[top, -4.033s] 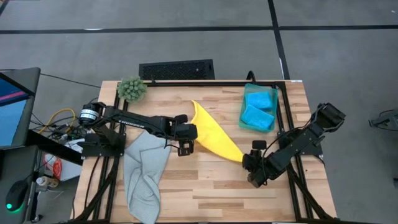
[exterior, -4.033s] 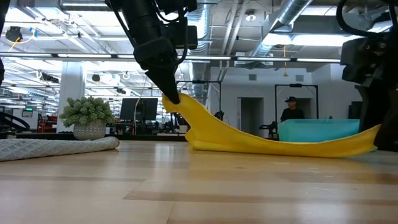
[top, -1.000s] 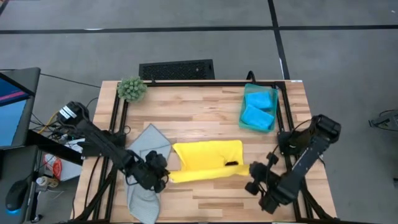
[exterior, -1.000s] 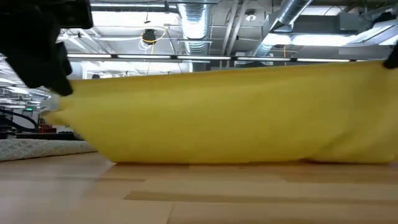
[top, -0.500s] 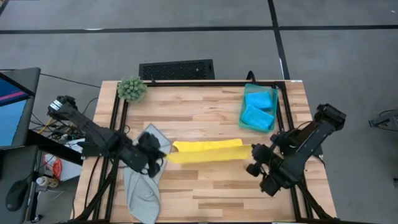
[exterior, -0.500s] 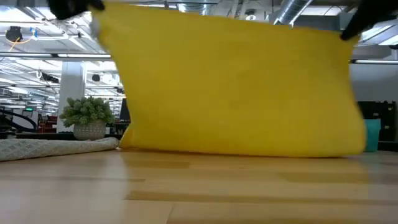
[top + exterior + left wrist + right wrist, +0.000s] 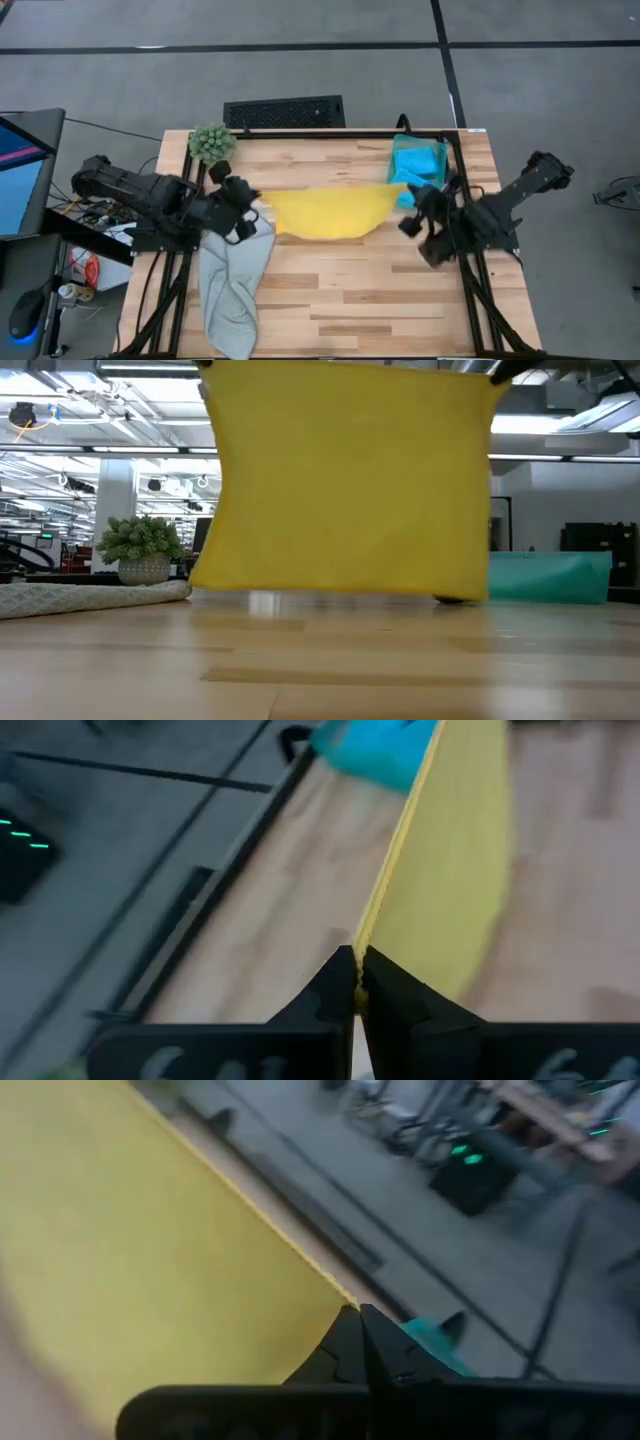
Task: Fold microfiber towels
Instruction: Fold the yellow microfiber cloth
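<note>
A yellow microfiber towel [image 7: 325, 212] hangs spread like a sheet between my two grippers over the middle of the table. In the low view the yellow towel [image 7: 345, 480] drops to a lower edge [image 7: 340, 592] close above the wood; whether it touches I cannot tell. My left gripper [image 7: 252, 206] is shut on the towel's upper left corner, my right gripper [image 7: 406, 196] on its upper right corner. A pale grey towel [image 7: 235, 280] lies crumpled on the table's near left part. Blue towels [image 7: 420, 160] lie in a teal bin at the far right. My left gripper pinches the towel's upper corner [image 7: 362, 942] between its two fingertips [image 7: 340, 982], coming from the table's left and slanting down. The top edge runs taut away from the fingers and the cloth hangs below it. My right gripper pinches the opposite upper corner [image 7: 335, 1305] between its fingertips [image 7: 345, 1338], coming from the table's right and slanting down. The cloth stretches away from the fingers and hangs below them.
A fuzzy green plant [image 7: 211, 143] stands at the far left corner, and a black grille [image 7: 284, 111] lies beyond the far edge. A black frame rail [image 7: 330, 134] runs around the tabletop. Bare wood lies near the front edge [image 7: 380, 310].
Both grippers have risen and gone toward the table's far edge, the left staying shut on the yellow towel, the right having closed on it. The towel, which lay partly draped over the middle of the table, now hangs upright as a sheet, its lower part drawn along toward the far side.
</note>
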`<state>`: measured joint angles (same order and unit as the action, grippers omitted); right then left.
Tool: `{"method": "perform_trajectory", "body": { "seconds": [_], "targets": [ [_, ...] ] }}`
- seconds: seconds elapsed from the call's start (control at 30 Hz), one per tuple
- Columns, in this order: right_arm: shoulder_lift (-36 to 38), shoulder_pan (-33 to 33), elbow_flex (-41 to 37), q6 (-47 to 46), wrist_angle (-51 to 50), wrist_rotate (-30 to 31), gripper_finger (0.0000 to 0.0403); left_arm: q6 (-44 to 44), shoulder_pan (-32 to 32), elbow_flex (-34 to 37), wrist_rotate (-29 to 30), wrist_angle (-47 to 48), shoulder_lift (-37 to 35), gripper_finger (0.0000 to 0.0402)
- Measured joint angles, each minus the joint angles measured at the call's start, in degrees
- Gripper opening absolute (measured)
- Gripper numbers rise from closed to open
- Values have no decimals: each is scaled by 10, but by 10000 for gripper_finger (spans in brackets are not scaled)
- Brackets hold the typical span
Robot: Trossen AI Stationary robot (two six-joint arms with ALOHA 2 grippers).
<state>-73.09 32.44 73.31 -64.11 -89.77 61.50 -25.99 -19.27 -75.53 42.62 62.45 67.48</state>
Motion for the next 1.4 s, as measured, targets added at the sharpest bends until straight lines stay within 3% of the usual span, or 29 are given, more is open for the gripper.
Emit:
{"method": "perform_trajectory", "body": {
  "seconds": [0.23,0.43,0.7,0.97,1.17,1.4],
  "targets": [
    [30,-89,0,78,12,51,0,98,95,0,-2,-6,4,4],
    [19,-35,0,80,22,25,0,92,102,0,-54,8,2,4],
    [-84,119,0,-58,35,-94,0,-65,-13,1,-166,52,50,4],
    [-248,247,5,-235,115,-181,0,-201,-159,1,-172,27,171,4],
    [-338,301,55,-333,125,-230,0,-274,-235,1,-174,-34,282,4],
    [-375,328,121,-352,127,-254,0,-351,-279,1,-218,-120,379,4]
  ]
}}
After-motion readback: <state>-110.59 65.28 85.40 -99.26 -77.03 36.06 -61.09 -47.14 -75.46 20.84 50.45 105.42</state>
